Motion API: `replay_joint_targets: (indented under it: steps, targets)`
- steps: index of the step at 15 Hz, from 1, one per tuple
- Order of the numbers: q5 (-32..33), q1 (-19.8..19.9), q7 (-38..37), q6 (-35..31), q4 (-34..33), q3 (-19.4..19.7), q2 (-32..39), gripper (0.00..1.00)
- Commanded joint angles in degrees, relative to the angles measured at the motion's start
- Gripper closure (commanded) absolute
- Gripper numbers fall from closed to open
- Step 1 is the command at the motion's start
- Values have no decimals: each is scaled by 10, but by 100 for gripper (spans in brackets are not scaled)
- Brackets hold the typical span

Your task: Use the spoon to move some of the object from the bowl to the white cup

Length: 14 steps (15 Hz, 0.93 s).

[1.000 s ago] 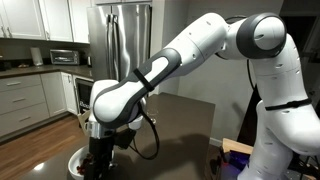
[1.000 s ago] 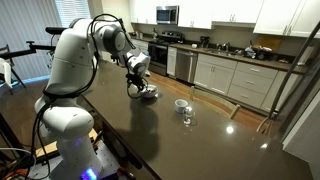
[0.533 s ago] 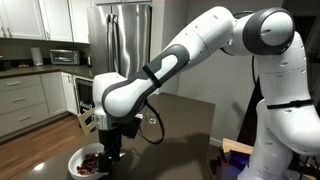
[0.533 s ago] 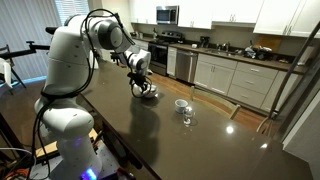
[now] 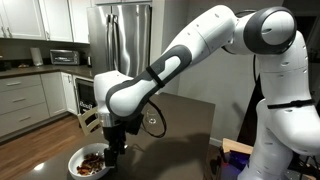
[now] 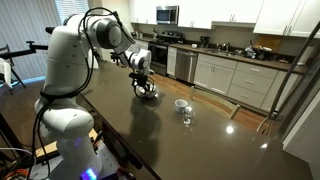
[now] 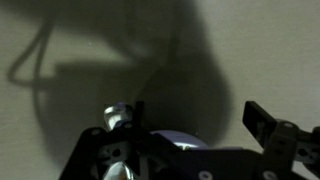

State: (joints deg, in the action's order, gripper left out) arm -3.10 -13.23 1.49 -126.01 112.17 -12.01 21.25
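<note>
On the dark surface point(image 6: 150, 135) the white cup point(image 6: 181, 104) stands well apart from the bowl point(image 5: 74, 165). The brown object point(image 5: 91, 159) lies in the bowl, and the gripper point(image 5: 112, 156) hangs low over it. The fingers are fully parted and do not hold the spoon.

Table point(image 6: 190, 140) dark, glossy, reflective; bowl point(image 5: 73, 160) white, smooth glaze; arm point(image 5: 200, 40) glossy white plastic shell.

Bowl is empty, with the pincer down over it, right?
Not empty. In an exterior view the bowl holds a heap of brown pieces. The rest stands: the pincer is down over it.
</note>
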Motion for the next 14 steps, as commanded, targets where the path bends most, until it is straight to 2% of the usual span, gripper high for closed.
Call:
replay_joint_targets:
  steps: [1,7,14]
  targets:
    - [38,-11,-33,-7,20,13,-17,0]
    - [86,-22,-96,-31,29,31,-18,0]
    - [81,-25,-174,-76,39,45,-20,0]
